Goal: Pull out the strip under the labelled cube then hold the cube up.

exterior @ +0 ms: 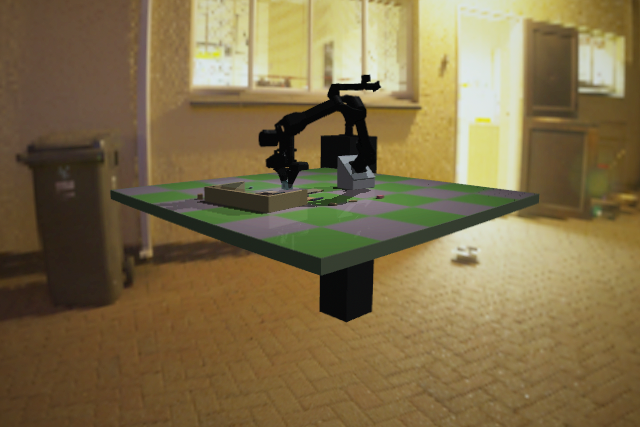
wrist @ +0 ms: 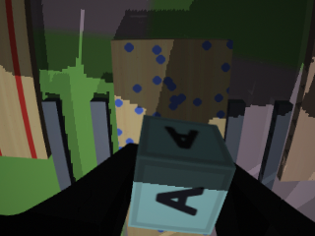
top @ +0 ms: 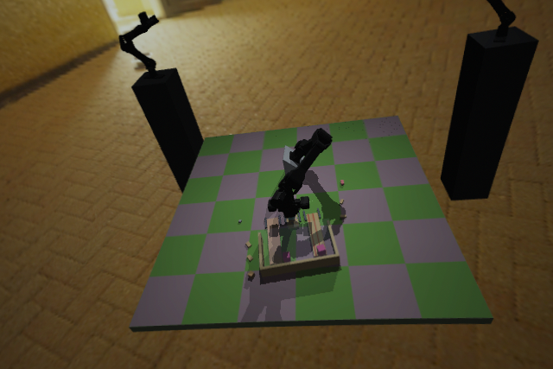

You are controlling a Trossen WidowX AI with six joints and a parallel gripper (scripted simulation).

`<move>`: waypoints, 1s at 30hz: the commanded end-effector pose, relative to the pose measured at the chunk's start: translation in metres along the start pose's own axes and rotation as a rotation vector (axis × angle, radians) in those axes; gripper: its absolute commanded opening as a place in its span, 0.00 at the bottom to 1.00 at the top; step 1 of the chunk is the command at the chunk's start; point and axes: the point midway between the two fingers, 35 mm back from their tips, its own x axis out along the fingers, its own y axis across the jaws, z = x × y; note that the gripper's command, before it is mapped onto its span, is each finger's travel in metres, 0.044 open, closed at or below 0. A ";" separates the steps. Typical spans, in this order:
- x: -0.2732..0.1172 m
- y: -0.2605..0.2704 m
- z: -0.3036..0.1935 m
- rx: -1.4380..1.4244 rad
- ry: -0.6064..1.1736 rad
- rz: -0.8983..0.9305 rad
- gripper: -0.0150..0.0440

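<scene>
The labelled cube (wrist: 153,206) (exterior: 286,185), pale teal with a black A on its faces, sits between the fingers. My gripper (wrist: 174,158) (top: 290,218) (exterior: 286,183) is shut on it, pointing down at the open side of the tray. The blue-dotted wooden strip (wrist: 148,69) lies below the cube in the wrist view, its end reaching past the cube. Whether the cube touches the strip is unclear. A red-striped strip (top: 314,227) (wrist: 30,108) lies on one side, and a plain strip (top: 273,246) (wrist: 302,143) on the other.
A low wooden tray (top: 300,265) (exterior: 235,199) walls the strips on three sides. Grey guide rails (wrist: 58,143) (wrist: 276,143) flank the dotted strip. One pink cube (top: 320,249) is on the striped strip; another pink cube (top: 287,256) is near the plain strip. Several small blocks lie outside the tray.
</scene>
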 end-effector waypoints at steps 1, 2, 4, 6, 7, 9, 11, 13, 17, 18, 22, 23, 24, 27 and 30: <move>-0.012 0.000 -0.015 0.001 -0.003 -0.003 0.25; -0.014 0.000 -0.020 0.002 -0.003 -0.002 0.25; -0.019 0.001 -0.028 0.003 -0.003 -0.002 0.25; -0.021 0.001 -0.031 0.003 -0.003 -0.001 0.25; -0.021 0.001 -0.032 0.003 -0.003 -0.001 0.25; -0.021 0.001 -0.036 0.004 -0.002 -0.001 0.25; -0.021 0.001 -0.044 0.004 -0.002 -0.002 0.25; -0.021 0.001 -0.051 0.005 -0.001 -0.002 0.25; -0.021 0.002 -0.067 0.005 -0.001 -0.002 0.25; -0.021 0.002 -0.070 0.005 -0.001 -0.002 0.25; -0.020 0.003 -0.080 0.005 -0.001 -0.001 0.25; -0.021 0.003 -0.080 0.005 -0.001 -0.001 0.25; -0.024 0.003 -0.080 0.005 -0.001 -0.002 0.25; -0.041 0.002 -0.079 0.005 -0.002 -0.003 0.25; -0.055 0.003 -0.080 0.005 0.000 -0.002 0.25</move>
